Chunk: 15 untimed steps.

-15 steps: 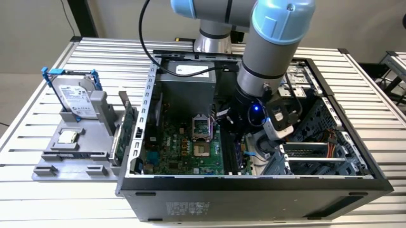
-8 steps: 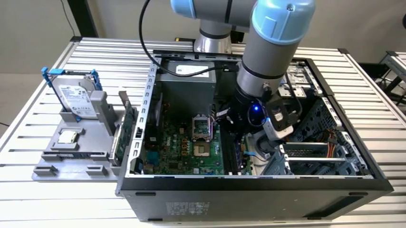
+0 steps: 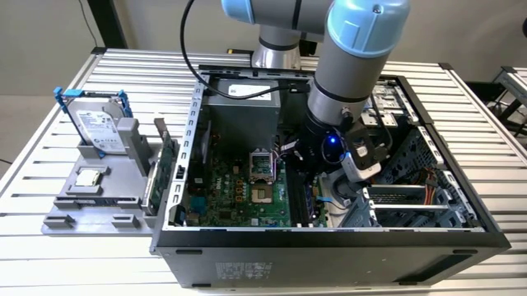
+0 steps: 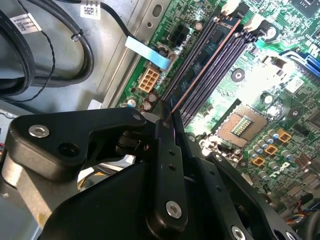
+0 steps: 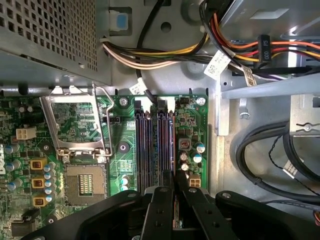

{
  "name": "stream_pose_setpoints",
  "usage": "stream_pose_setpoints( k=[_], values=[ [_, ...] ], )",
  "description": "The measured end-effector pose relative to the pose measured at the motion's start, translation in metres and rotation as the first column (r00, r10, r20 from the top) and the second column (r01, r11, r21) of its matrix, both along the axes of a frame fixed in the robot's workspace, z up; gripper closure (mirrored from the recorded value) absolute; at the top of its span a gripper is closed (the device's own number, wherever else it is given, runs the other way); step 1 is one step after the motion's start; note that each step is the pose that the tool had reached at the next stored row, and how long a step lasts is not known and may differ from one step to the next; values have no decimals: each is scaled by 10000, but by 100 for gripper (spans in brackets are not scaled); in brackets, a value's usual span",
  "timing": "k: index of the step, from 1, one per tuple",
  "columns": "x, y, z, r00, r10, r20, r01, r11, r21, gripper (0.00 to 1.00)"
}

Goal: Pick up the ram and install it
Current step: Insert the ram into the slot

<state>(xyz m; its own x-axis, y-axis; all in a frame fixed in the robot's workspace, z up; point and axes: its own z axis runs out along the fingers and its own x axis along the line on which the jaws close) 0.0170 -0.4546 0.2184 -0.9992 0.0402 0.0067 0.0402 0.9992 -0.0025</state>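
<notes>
Arm (image 3: 346, 68) reaches steeply down into the open computer case (image 3: 329, 237) on the worktop (image 3: 74, 259), wrist over the green board (image 4: 260, 95). Pincer (image 4: 167, 116) is closed on the ram (image 4: 202, 67), which lies along one of the memory slots (image 5: 150, 145), apparently in or just above it. Risks, as I judge them: stick slightly skewed to the slot, so pressing jams an end or bends it; notch misaligned; end clips (image 4: 232, 7) not latching; pincer fingers (image 5: 162, 200) catching the neighbouring slots.
</notes>
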Motion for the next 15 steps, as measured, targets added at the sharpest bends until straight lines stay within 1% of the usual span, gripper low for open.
stream_pose_setpoints(
  k=[2, 3, 5, 7, 15],
  values=[
    [0, 0, 0, 10000, -1, 0, 1, 10000, 12, 100],
    [-1, -1, 1, 10000, -1, 0, 1, 10000, 31, 100],
    [-1, -2, -1, 10000, -1, 0, 1, 10000, 95, 100],
    [-1, 0, -13, 10000, -1, 2, 1, 9999, 127, 100],
    [0, -4, -43, 10000, -1, 2, 1, 9999, 141, 100]
  ],
)
